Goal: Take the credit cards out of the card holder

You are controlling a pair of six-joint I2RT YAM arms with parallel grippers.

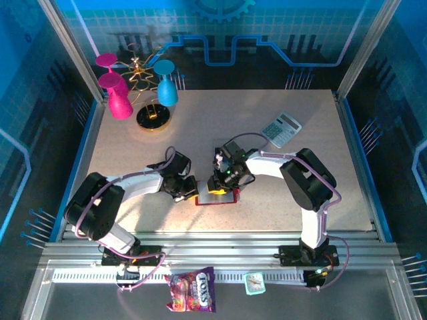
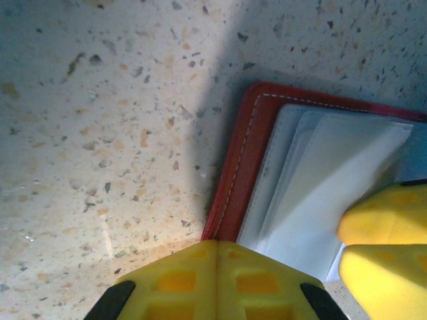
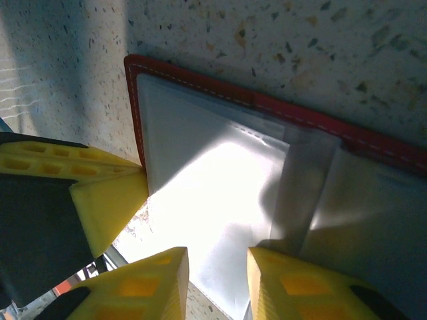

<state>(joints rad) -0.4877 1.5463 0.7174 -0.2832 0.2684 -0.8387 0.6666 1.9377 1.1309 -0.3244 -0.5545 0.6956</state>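
In the left wrist view the left gripper (image 2: 217, 277) has its fingers pressed together, tips at the red corner of the open card holder (image 2: 243, 157). The right wrist view shows the right gripper (image 3: 217, 283) with fingers slightly apart over a pale pocket (image 3: 220, 200). Credit cards cannot be made out. From above, the holder lies between both grippers, with a calculator (image 1: 281, 128) well beyond the right one.
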